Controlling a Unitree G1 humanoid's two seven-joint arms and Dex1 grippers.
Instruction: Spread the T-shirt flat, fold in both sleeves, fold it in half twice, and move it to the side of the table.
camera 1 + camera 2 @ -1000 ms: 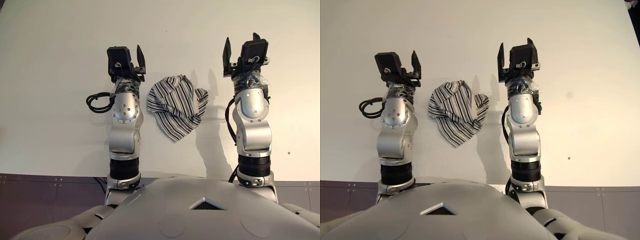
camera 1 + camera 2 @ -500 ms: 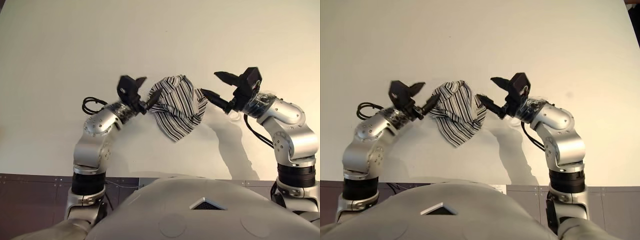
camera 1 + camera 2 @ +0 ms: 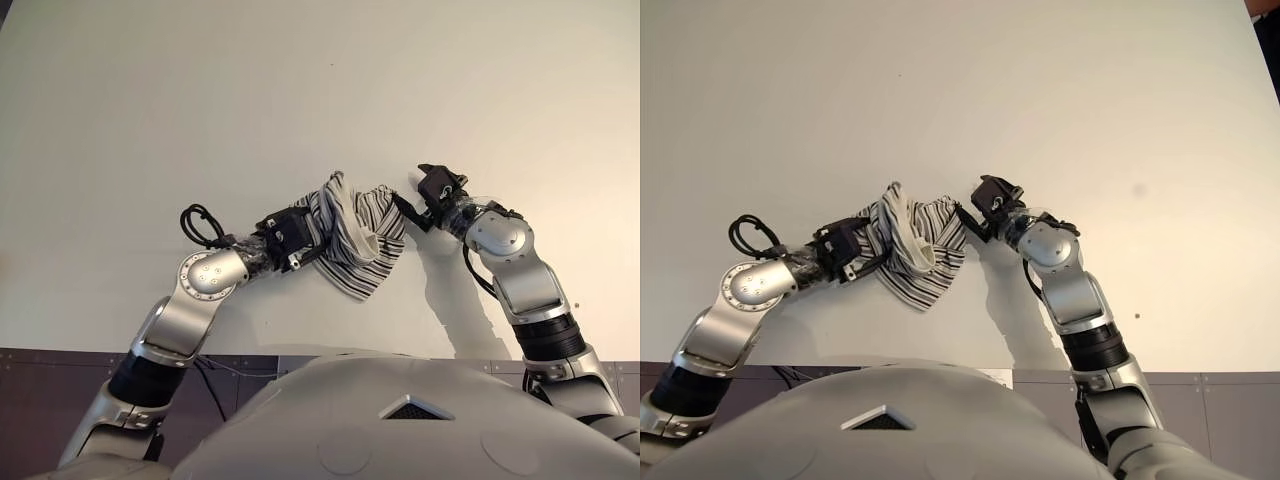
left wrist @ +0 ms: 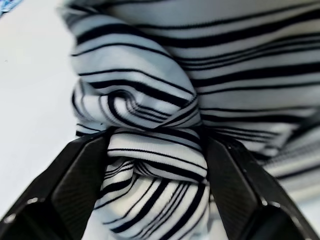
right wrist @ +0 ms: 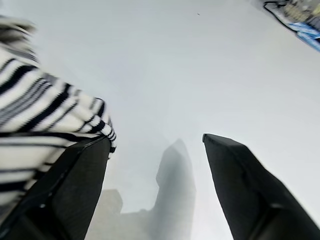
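**Item 1, T-shirt** (image 3: 355,240): striped, crumpled in a heap on the near half of the table (image 3: 200,100), between the two arms. A ridge of cloth stands raised toward its left side. By my reading you are at the first step: nothing is spread and no sleeve is folded.

**Item 2, left gripper** (image 4: 155,150): pushed into the heap's left flank. Its fingers (image 4: 75,190) bracket a thick bunch of fabric that fills the gap and presses on both, so count it as clamped on the shirt. The hold looks meant to give you an anchor for drawing that side outward.

**Item 3, right gripper** (image 5: 155,139): low over the table at the heap's right edge, jaws apart, holding nothing. Bare table shows between them, and the hem lies against one finger only. It is likely placed there to catch that edge, so you can pull the two sides apart.

**Caution:** the left bunch may include several layers, so you may drag the heap rather than open it.
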